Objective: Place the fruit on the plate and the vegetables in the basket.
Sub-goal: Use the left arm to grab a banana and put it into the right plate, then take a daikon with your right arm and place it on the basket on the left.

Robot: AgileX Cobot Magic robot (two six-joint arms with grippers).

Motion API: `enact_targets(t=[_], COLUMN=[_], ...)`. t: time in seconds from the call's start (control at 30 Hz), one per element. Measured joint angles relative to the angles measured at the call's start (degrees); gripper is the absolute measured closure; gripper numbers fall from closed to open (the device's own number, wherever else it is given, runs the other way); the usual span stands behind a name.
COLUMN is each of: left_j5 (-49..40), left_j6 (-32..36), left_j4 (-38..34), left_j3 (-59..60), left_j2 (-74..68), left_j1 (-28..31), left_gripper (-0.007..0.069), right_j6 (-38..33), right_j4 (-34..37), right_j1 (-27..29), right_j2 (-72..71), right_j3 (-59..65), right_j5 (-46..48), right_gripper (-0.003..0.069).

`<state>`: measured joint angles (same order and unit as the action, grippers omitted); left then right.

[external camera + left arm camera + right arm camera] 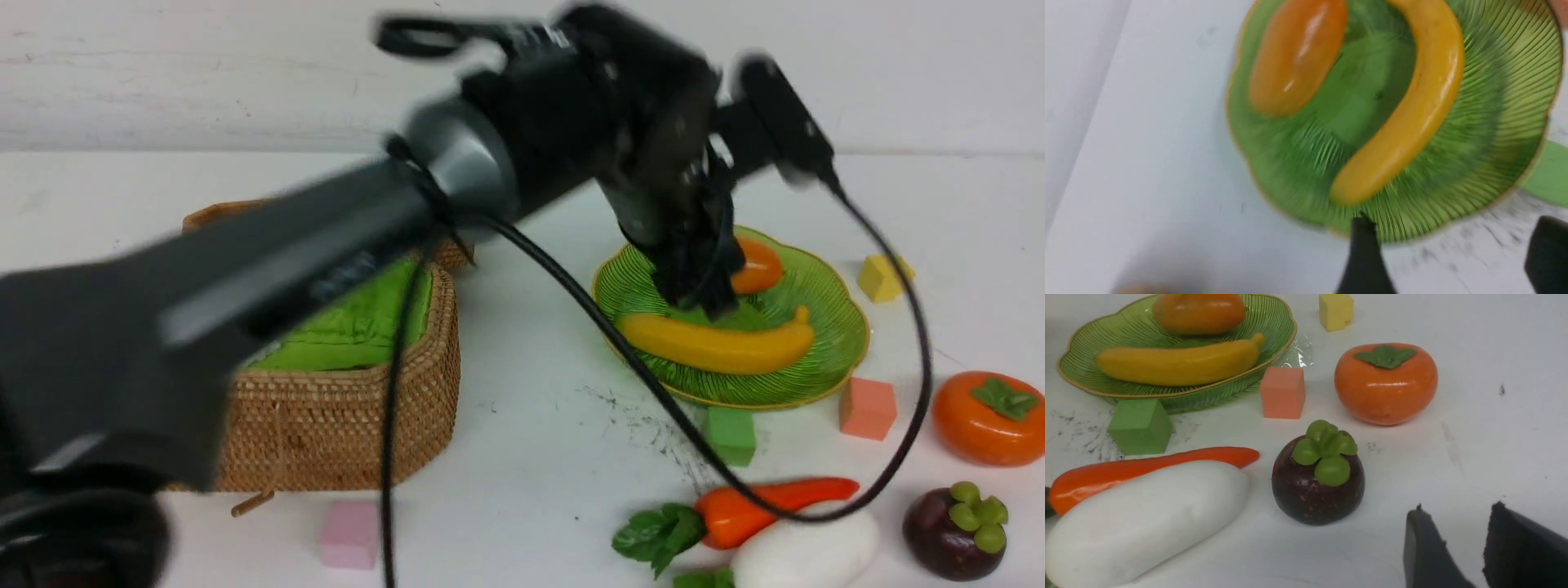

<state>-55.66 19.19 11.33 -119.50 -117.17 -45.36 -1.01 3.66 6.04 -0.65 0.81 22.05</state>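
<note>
Green plate (841, 343), right of centre on the table (531, 408), carries the banana (718, 345) and, behind it, the mango (759, 265). Persimmon (988, 416) and mangosteen (953, 531) stand toward the table's right edge. Carrot (767, 502) and white radish (804, 555) lie touching toward its near edge. Basket (359, 425), green-lined, stands left of centre. Left gripper (1453, 228) hangs over the plate, jaws spread, empty. Right gripper (1458, 510), near the mangosteen, has its jaws parted, empty.
</note>
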Motion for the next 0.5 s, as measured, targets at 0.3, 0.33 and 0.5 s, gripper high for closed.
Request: enact_targets(t=[0.3,0.33,0.5], left_j5=[-15.6,-15.8,-15.8], left_j6=[-11.0,-12.2,-17.1], left_j4=[3.9,3.7,1.6], left_j3=[0.0,0.1,2.4], left_j2=[12.6,13.9,22.1], left_j1=[1.9,2.7,7.4], left_gripper=[0.0519,0.0547,0.0632], right_j6=[0.0,0.0,0.0], right_j4=[0.0,0.0,0.0], right_j1=[0.0,0.0,0.0], right_j2=[0.0,0.0,0.0], right_j3=[0.0,0.0,0.0], right_j5=[0.0,0.0,0.0], right_gripper=[0.0417,0.0417,0.0417])
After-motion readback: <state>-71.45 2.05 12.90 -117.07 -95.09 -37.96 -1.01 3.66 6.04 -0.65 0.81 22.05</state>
